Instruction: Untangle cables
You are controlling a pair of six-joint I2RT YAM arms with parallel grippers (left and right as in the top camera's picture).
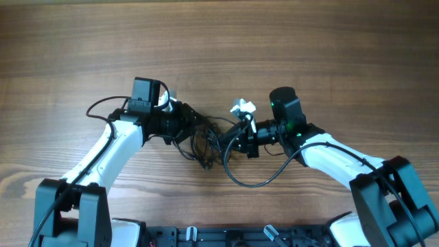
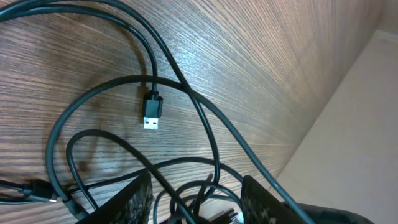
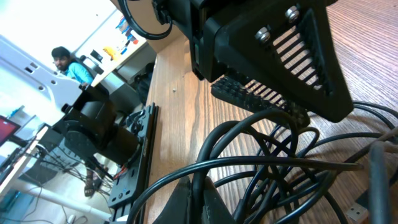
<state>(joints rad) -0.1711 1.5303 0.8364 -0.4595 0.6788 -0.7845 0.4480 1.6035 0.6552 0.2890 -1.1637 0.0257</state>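
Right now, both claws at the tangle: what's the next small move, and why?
Probably close the left claw on the strands between its fingers. It is open, with loops of the cables crossing its gap, and the right claw sits shut opposite. The USB plug lies free, so pinning the bundle should let that end pull out.

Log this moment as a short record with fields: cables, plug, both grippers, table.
cables: dark tangle at mid-table, between the two grippers
USB plug: free end, lying on the wood
left gripper: open, strands pass between its fingers
right gripper: shut, low over the tangle, strands between its fingers
table: wood grain
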